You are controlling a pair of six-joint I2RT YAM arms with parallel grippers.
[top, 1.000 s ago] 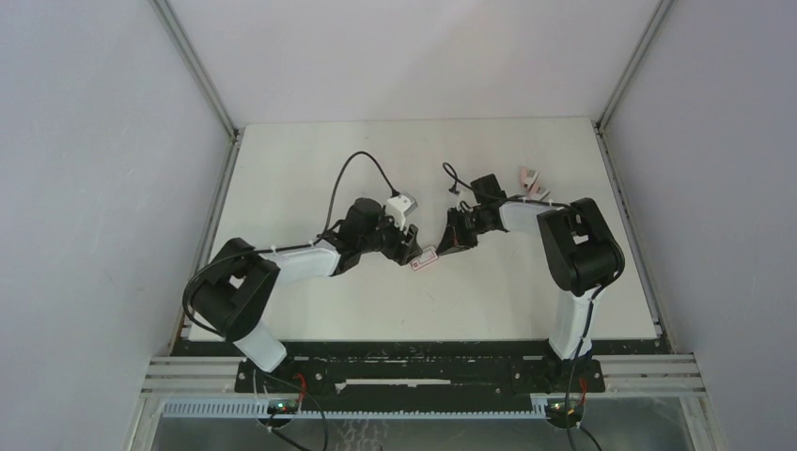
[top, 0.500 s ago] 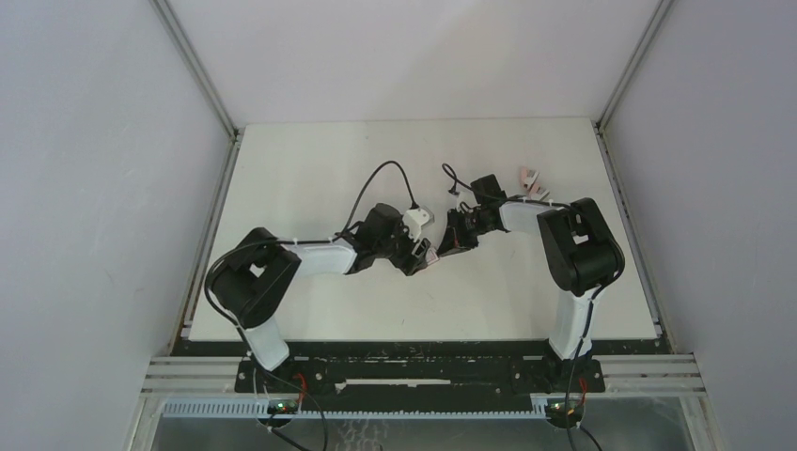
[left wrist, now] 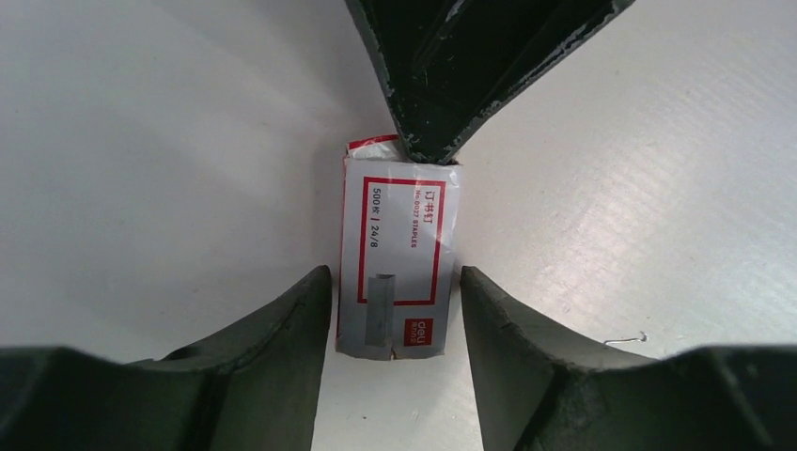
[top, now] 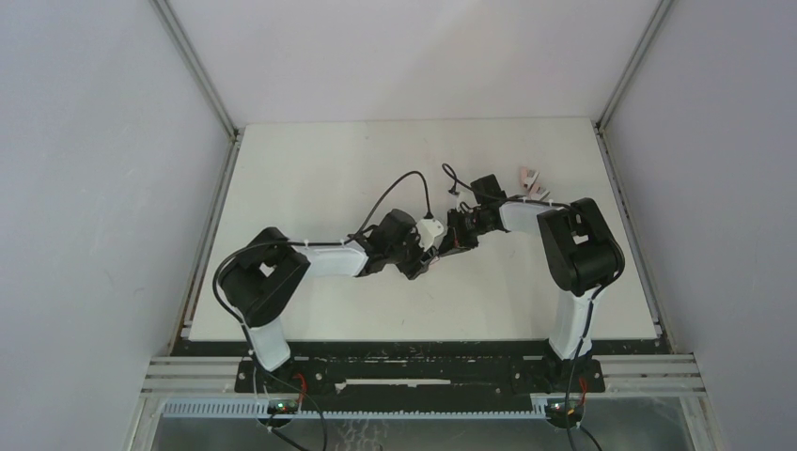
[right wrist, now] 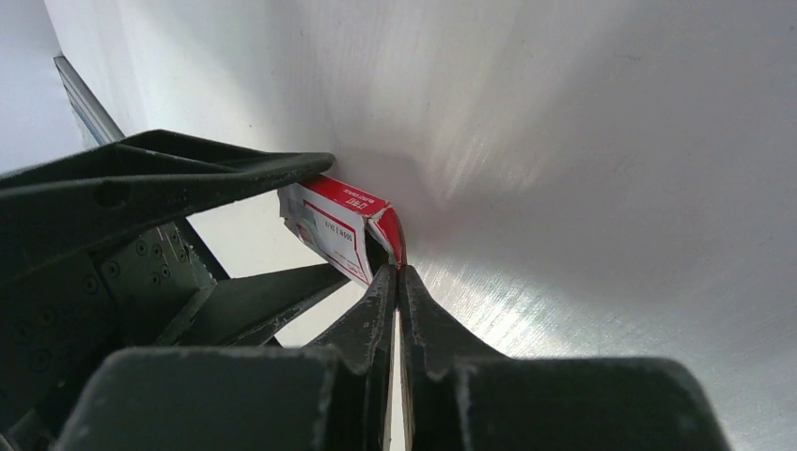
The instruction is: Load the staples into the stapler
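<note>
The staples box [left wrist: 399, 235], white with a red-framed label, lies on the table; the staples themselves are hidden inside it. My left gripper [left wrist: 395, 282] straddles its near end, open, with a thin gap on each side. My right gripper [right wrist: 398, 272] is shut on the red end flap of the box [right wrist: 329, 230]; its tips [left wrist: 428, 155] meet the far end in the left wrist view. From above, both grippers [top: 420, 263] [top: 449, 244] meet mid-table and cover the box. Two pink mini staplers [top: 531, 177] [top: 539, 193] lie at the back right, behind the right arm.
The white table [top: 310, 169] is walled on the left, back and right. A black cable [top: 404, 183] loops above the left wrist, another [top: 453, 178] by the right wrist. A tiny loose wire bit [left wrist: 628, 338] lies right of the left gripper.
The left arm has swung right to the box, and its fingers now flank it, standing closer together. The right arm has not moved.
</note>
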